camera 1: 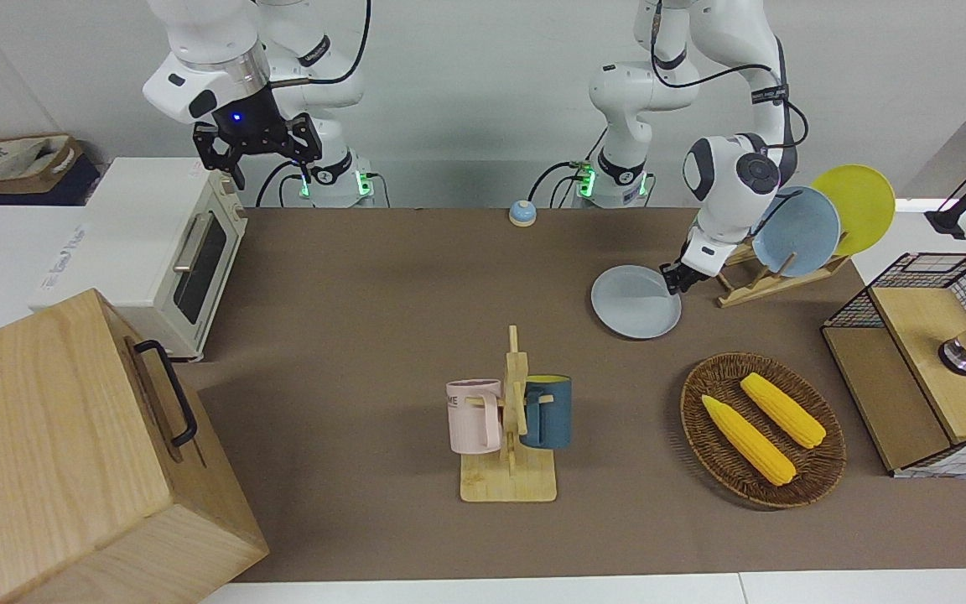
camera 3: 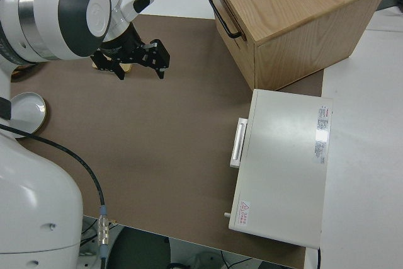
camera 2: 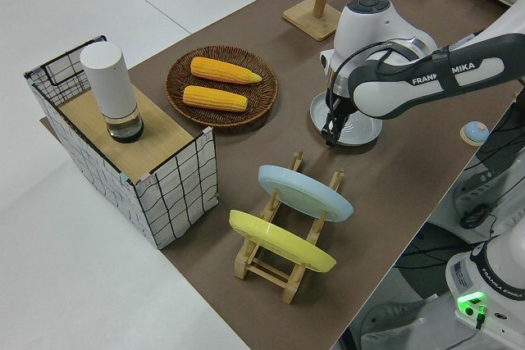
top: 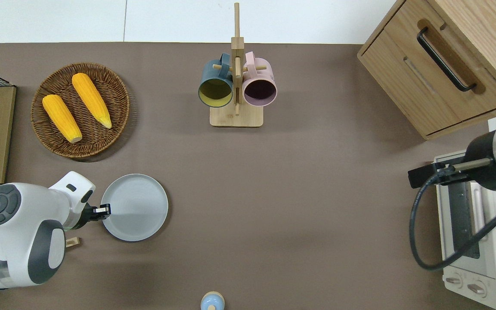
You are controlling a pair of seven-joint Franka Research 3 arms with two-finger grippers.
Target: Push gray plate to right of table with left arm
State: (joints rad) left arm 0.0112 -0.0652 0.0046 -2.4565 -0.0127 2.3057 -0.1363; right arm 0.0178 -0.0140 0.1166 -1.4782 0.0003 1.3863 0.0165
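Note:
The gray plate (camera 1: 636, 302) lies flat on the brown table (camera 1: 366, 294) toward the left arm's end; it also shows in the overhead view (top: 134, 207) and the left side view (camera 2: 349, 125). My left gripper (camera 1: 672, 283) is closing on the plate's rim. It is low at the plate's rim, on the side toward the left arm's end of the table, as the overhead view (top: 103, 210) and the left side view (camera 2: 330, 134) show. My right gripper (camera 1: 258, 153) is open and parked.
A wooden rack (camera 1: 772, 281) with a blue plate (camera 1: 797, 231) and a yellow plate (camera 1: 856, 205) stands beside the left gripper. A wicker basket (camera 1: 764, 428) of corn, a mug tree (camera 1: 510, 419), a bell (camera 1: 521, 212), a toaster oven (camera 1: 156, 252) and a wooden cabinet (camera 1: 72, 453) stand around.

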